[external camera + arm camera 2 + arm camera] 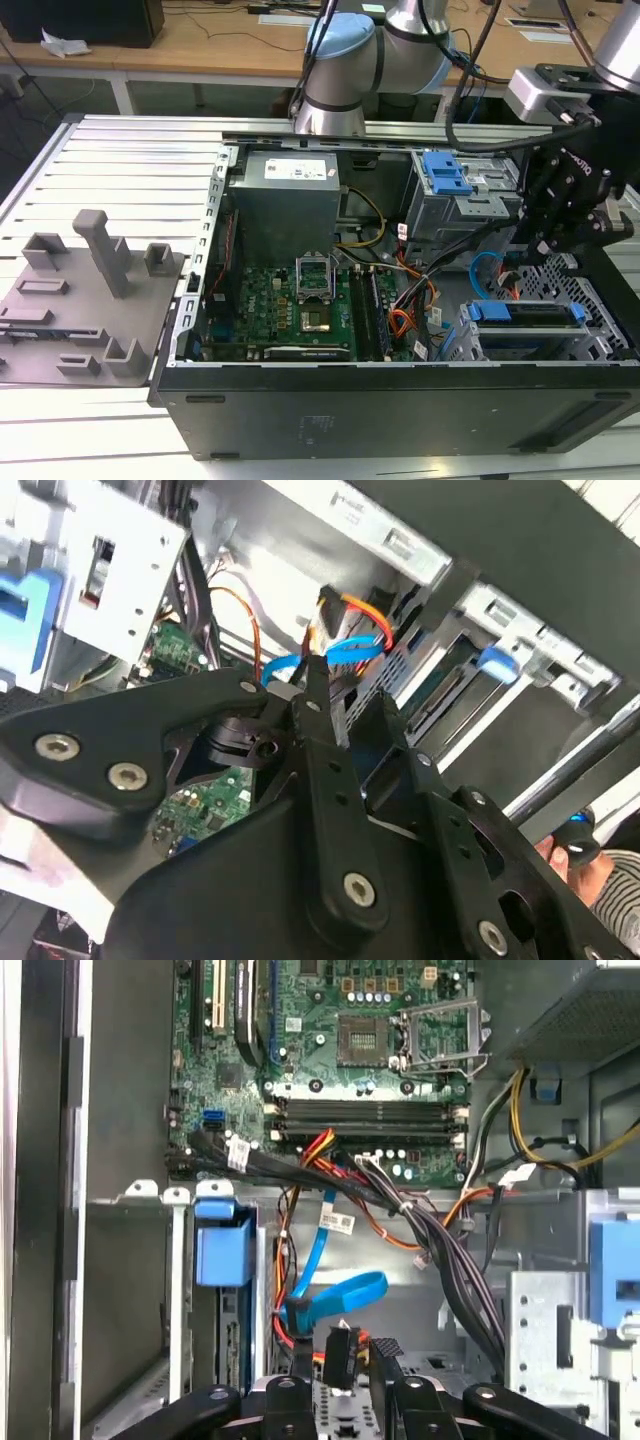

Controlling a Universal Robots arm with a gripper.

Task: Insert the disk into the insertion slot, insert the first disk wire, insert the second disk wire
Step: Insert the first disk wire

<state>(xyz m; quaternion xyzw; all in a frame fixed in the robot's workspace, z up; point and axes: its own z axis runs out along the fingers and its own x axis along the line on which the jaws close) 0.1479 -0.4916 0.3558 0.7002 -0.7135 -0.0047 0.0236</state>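
Observation:
The disk in its blue carrier lies inside the insertion slot, the low perforated grey cage at the case's corner on the exterior view's right. Its blue carrier end appears in the first wrist view. My gripper hangs just behind that cage. In the first wrist view the gripper is open around a black wire connector with red and yellow leads. A blue flat wire loops right above it, its plug hanging free. In the second wrist view the fingertips sit by this blue wire.
A taller grey cage with a blue latch stands left of the gripper in the exterior view. Bundled black and orange cables cross between motherboard and cages. A grey fixture plate lies outside the case. A person's striped sleeve is beside the case.

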